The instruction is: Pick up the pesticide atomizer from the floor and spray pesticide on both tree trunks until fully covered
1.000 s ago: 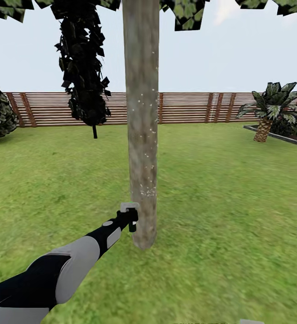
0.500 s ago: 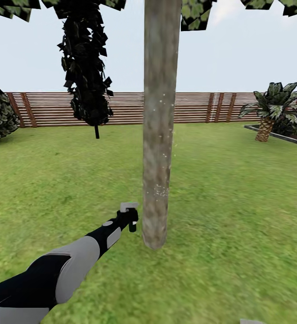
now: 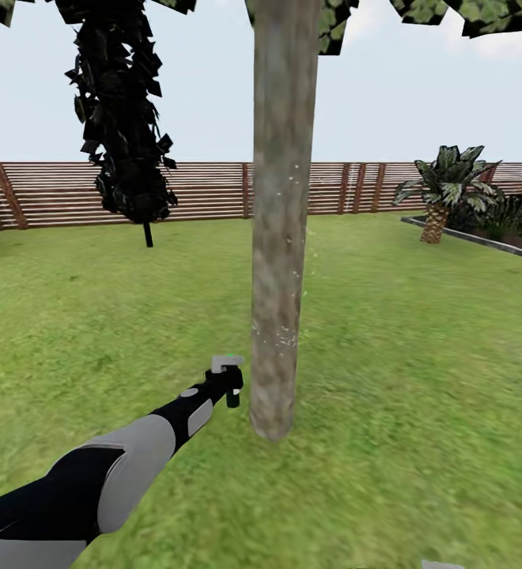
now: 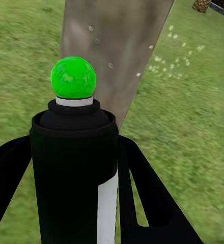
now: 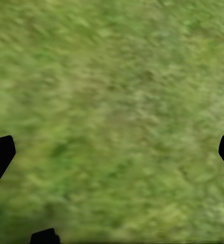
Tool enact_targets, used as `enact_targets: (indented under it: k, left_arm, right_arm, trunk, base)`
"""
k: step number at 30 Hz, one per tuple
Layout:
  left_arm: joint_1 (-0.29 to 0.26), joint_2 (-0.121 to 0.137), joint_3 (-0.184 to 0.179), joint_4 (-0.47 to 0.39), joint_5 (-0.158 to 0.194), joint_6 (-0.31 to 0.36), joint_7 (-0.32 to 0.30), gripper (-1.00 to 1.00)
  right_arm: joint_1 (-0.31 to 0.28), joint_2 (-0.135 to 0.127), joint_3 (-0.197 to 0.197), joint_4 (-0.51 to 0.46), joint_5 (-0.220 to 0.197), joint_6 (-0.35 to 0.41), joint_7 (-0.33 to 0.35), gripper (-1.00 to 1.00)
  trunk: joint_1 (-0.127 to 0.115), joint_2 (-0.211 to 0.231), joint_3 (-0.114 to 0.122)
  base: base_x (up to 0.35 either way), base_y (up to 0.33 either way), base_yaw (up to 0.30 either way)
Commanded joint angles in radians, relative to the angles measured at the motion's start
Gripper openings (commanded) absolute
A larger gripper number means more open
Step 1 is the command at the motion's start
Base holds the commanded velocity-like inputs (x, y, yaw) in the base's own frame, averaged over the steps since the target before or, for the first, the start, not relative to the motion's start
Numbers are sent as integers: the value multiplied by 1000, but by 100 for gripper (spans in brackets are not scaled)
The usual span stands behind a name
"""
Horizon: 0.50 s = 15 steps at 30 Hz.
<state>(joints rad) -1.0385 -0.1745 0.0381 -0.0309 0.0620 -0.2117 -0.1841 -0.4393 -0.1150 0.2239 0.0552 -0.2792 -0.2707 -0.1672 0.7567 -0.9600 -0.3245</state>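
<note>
My left gripper is shut on the pesticide atomizer, held low just left of the tree trunk. The trunk is a thick grey-brown column rising to a leafy canopy, with white specks scattered over its lower part. In the left wrist view the atomizer is a black bottle with a white label strip and a green spot. It points at the trunk, and white droplets hang in the air beside it. My right gripper is open over bare grass.
A brown slatted fence bounds the lawn at the back. A narrow dark tree stands at the back left. A short palm and a raised bed edge lie at the right. Open grass surrounds the trunk.
The whole head view has shifted: the trunk now sits farther right in the picture, and the fence, palm and dark tree have slid left. My left arm keeps its pose with the atomizer.
</note>
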Motion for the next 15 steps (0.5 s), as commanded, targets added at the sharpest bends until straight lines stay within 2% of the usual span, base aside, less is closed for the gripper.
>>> enact_targets:
  k: [1,9,11,15]
  left_arm:
    - [0,0,0,0,0,0,0,-100]
    - [0,0,0,0,0,-1,0,-100]
    - [0,0,0,0,0,-4,0,-100]
    - [0,0,-10,-12,0,2,4,-100]
  right_arm:
    - [0,0,0,0,0,0,0,100]
    - [0,0,0,0,0,0,0,100]
    - [0,0,0,0,0,0,0,100]
    - [0,-1,-1,0,1,-1,0,100]
  trunk:
    - [0,0,0]
    - [0,0,0]
    - [0,0,0]
    - [0,0,0]
  base:
    - [98,350,-297]
    - [99,350,-293]
    - [66,233,-112]
    - [16,56,-27]
